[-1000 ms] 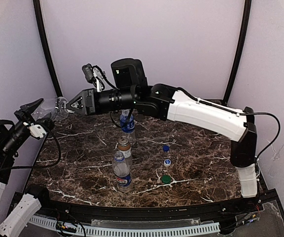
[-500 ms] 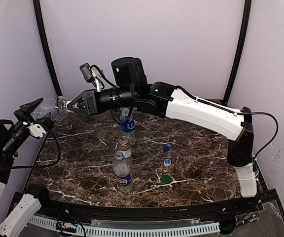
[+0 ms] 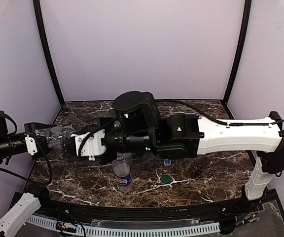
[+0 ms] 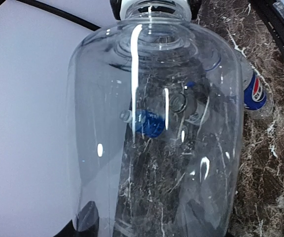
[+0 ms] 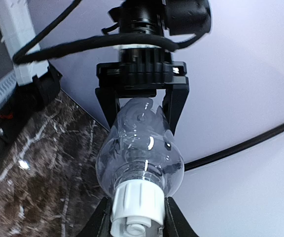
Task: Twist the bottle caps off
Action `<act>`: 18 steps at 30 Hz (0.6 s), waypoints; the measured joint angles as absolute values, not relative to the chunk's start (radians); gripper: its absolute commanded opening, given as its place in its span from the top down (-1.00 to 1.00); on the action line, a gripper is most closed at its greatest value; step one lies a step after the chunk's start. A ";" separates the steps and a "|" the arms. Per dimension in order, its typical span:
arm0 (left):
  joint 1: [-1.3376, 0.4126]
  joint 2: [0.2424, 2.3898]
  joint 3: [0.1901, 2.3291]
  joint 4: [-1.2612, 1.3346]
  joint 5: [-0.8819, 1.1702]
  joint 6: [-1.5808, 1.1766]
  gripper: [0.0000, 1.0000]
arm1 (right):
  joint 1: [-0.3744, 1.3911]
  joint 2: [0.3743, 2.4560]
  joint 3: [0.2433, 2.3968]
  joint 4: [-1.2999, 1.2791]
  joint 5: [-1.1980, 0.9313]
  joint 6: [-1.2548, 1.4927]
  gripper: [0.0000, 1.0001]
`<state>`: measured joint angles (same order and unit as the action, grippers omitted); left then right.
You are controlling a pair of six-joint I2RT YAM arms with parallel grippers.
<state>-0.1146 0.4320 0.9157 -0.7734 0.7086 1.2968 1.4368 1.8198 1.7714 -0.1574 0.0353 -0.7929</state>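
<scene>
So you've got a dark marble-look worktop [image 3: 206, 173], and your right arm [image 3: 230, 133] is stretched the whole way across it, right to left. It covers most of the middle in the top view.

The thing to look at is the plain clear plastic bottle [image 5: 139, 153]. It's up in the air on its side, near the left edge of the worktop, pinned between both arms. Your left end effector [image 5: 139, 121] is about half open and clamped around the base end, with a black finger on each side of the bottle. Your right end effector [image 5: 138, 217] is closed down nearly all the way on the ribbed white screw cap [image 5: 136, 197], fingers pressed against both sides of it. The cap is still on the neck.

Standing upright on the worktop, just in front of the right arm, is a clear plastic bottle with a blue label and a red-white-blue logo [image 3: 123, 177].

To its right, a wide dark green cap [image 3: 166, 179] lies loose. A small blue cap with a white top [image 3: 167, 162] sits just behind that, right at the edge of the arm.
</scene>
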 measured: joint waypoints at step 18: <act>-0.107 0.469 0.932 -0.965 0.685 1.410 0.26 | 1.531 1.826 1.436 0.378 0.326 -1.923 -0.31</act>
